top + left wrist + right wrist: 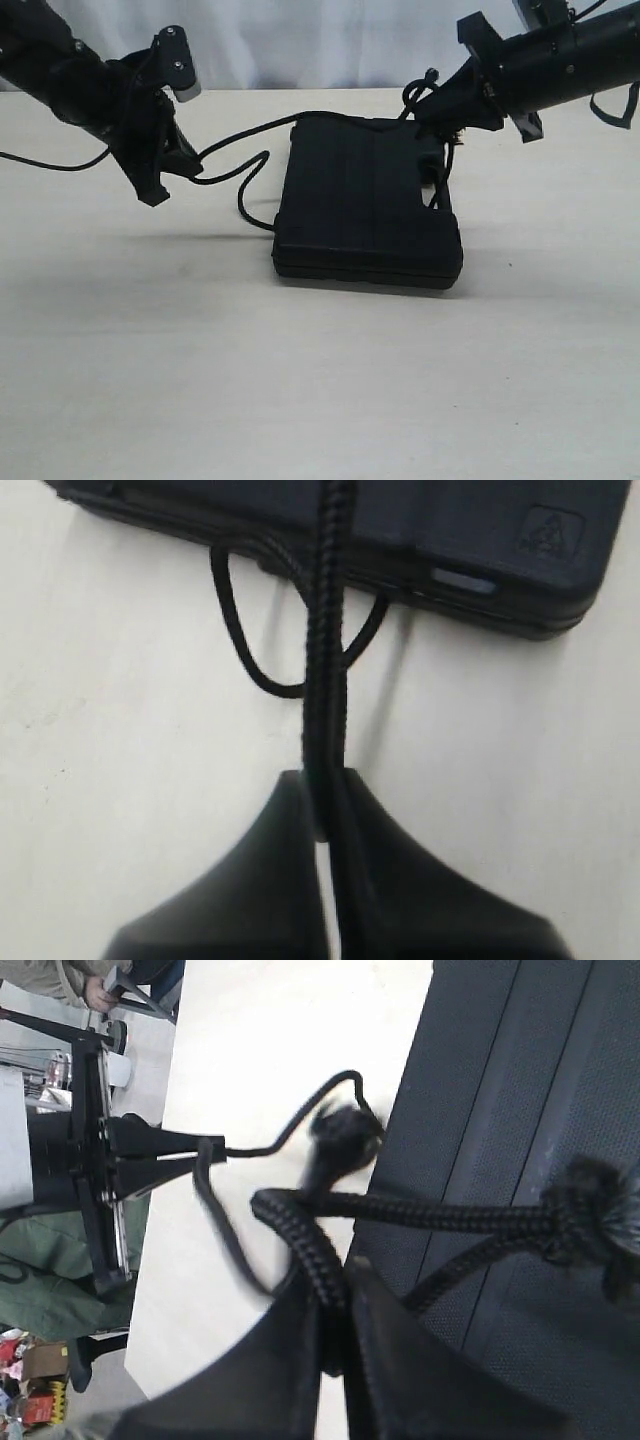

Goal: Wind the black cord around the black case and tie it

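So far your cord (325,680) runs over the far edge of the case (365,205), which lies flat mid-worktop (300,400). Left jaws and right jaws each pinch the cord. The wrap already goes round the case, and a knot is visible near the right jaws.

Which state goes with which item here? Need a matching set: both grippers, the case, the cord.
Column one:
1. left gripper
2. right gripper
3. black case
4. black cord

Column two:
A. lies flat on the table
B. shut on the cord at the case's far right corner
C. runs from one gripper to the other along the case's far edge
D. shut on the cord, left of the case in the exterior view

Pairs: 1-D, 2-B, 3-A, 4-C
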Tool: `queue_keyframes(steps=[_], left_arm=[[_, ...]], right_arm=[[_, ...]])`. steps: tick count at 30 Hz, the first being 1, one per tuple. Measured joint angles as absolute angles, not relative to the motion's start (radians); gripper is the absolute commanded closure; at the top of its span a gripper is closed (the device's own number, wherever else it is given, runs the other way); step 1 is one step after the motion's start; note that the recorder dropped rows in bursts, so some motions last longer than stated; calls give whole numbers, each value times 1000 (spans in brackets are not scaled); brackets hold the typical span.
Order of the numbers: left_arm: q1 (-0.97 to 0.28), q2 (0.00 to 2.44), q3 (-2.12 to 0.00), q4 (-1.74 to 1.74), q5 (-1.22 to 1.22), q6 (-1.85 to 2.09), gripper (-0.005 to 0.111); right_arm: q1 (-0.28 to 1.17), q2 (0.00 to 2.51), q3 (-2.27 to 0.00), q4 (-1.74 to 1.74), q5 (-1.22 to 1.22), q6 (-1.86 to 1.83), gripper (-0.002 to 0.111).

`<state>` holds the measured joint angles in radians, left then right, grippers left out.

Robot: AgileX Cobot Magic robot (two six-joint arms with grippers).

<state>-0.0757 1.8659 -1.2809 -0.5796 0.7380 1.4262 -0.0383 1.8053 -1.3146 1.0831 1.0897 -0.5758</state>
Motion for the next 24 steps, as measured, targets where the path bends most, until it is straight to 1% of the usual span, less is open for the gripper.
queue_keyframes(steps=[6, 10, 13, 15, 19, 24], left_arm=[[-89, 1866, -1281, -586, 727, 1392, 107], [-150, 1866, -1281, -602, 727, 1390, 107], [-225, 1866, -1281, -629, 703, 1354, 107], [-245, 1866, -1281, -673, 689, 1343, 107], [-228, 1866, -1281, -706, 690, 1338, 107], [-118, 1853, -1281, -681, 705, 1336, 107]], right_arm=[[-38, 1805, -1315, 1083, 1098, -617, 104], [-38, 1805, -1315, 1083, 1098, -624, 104], [-38, 1805, -1315, 1083, 1098, -628, 104], [-38, 1805, -1315, 1060, 1096, -628, 104], [-38, 1805, -1315, 959, 1047, -599, 104], [-38, 1805, -1315, 861, 979, -551, 104]])
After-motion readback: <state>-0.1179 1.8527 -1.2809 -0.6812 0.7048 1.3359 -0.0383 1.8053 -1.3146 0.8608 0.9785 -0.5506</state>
